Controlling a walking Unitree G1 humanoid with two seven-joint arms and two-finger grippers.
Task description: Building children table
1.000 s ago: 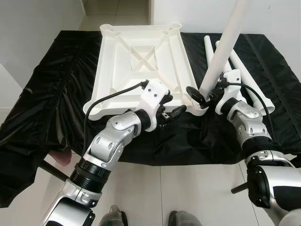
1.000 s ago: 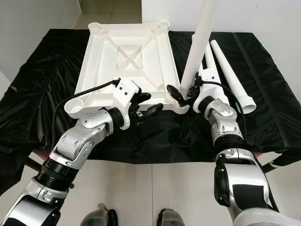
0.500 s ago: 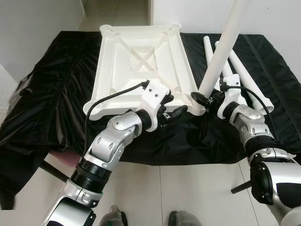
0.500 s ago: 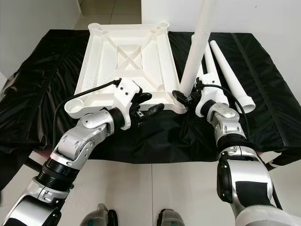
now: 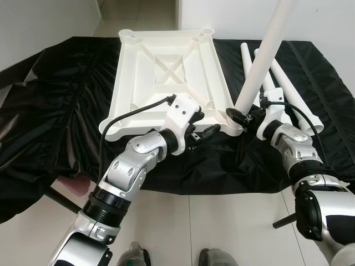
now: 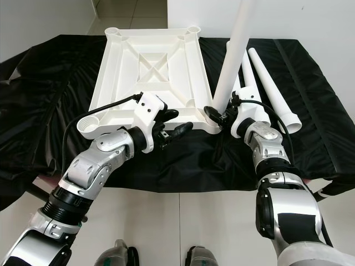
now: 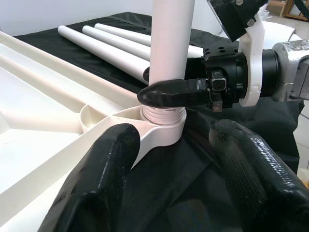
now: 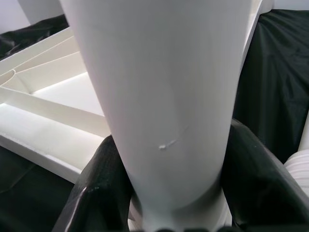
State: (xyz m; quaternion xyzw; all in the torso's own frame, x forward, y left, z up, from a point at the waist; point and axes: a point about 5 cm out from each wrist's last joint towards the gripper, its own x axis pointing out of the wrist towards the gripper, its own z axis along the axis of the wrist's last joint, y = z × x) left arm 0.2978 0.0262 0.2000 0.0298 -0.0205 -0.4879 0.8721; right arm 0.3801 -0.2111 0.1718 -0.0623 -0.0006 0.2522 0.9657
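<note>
The white table top (image 5: 166,72) lies upside down on a black cloth (image 5: 61,122). A white leg (image 5: 260,61) stands nearly upright with its foot in the near right corner socket (image 7: 161,133). My right gripper (image 5: 242,115) is shut on the leg just above the socket; one black finger (image 7: 178,92) wraps its base. The leg (image 8: 159,96) sits tight between both fingers in the right wrist view. My left gripper (image 5: 202,130) stands open at the table top's front edge, just left of that corner, with nothing between its fingers (image 7: 101,179).
Three more white legs (image 5: 288,94) lie side by side on the cloth to the right of the table top. White walls stand behind and to the left. The tiled floor (image 5: 222,227) and my feet are below the cloth's front edge.
The right gripper shifted slightly right with the leg, and the leg's foot settled onto the corner socket. The cloth's left edge has spread outward. The left gripper stayed put.
</note>
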